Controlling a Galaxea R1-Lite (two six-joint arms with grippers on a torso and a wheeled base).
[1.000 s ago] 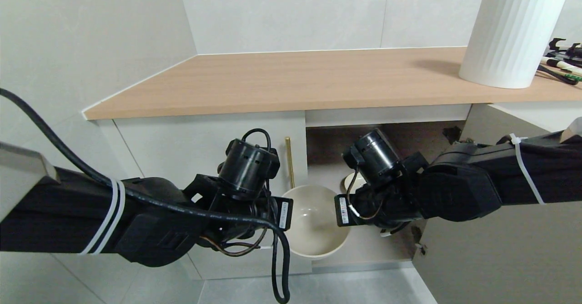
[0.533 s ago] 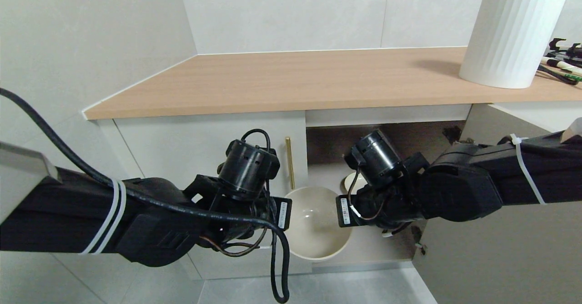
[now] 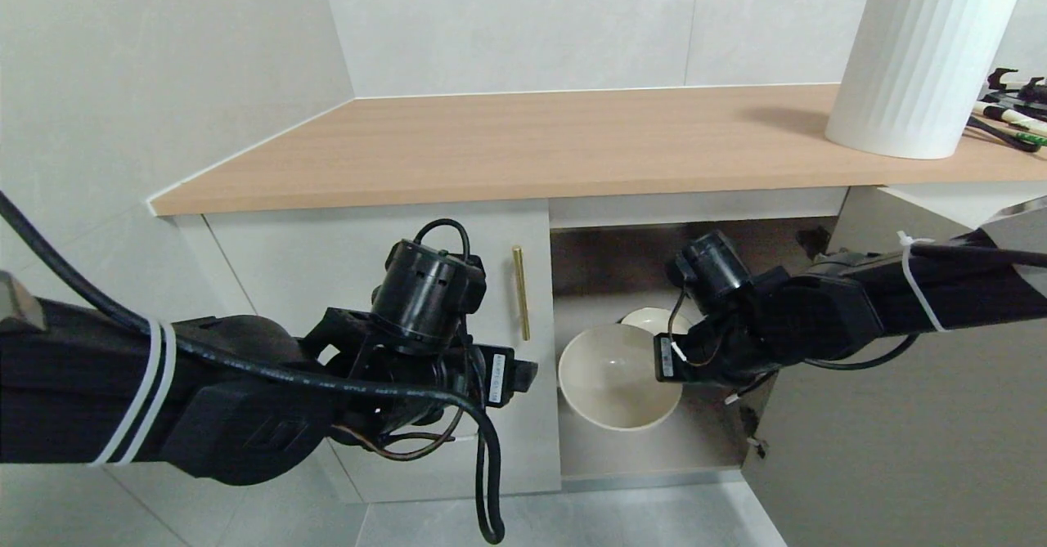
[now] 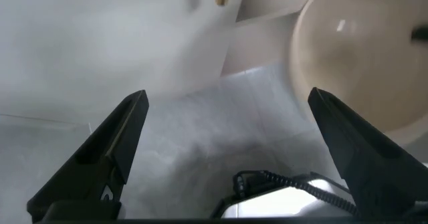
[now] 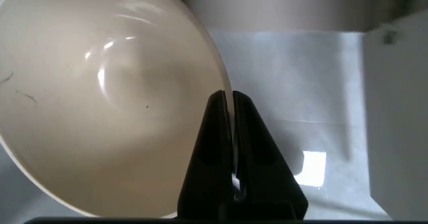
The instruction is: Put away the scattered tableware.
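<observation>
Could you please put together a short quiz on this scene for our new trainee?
1. True or false: the left gripper is shut on the bowl.
2. What does the right gripper pinch? A) the bowl's rim B) the door handle C) a spoon
3. Fill in: the white ribbed container stands on the ____.
Key: 1 false, it is open and empty; 2 A; 3 counter.
</observation>
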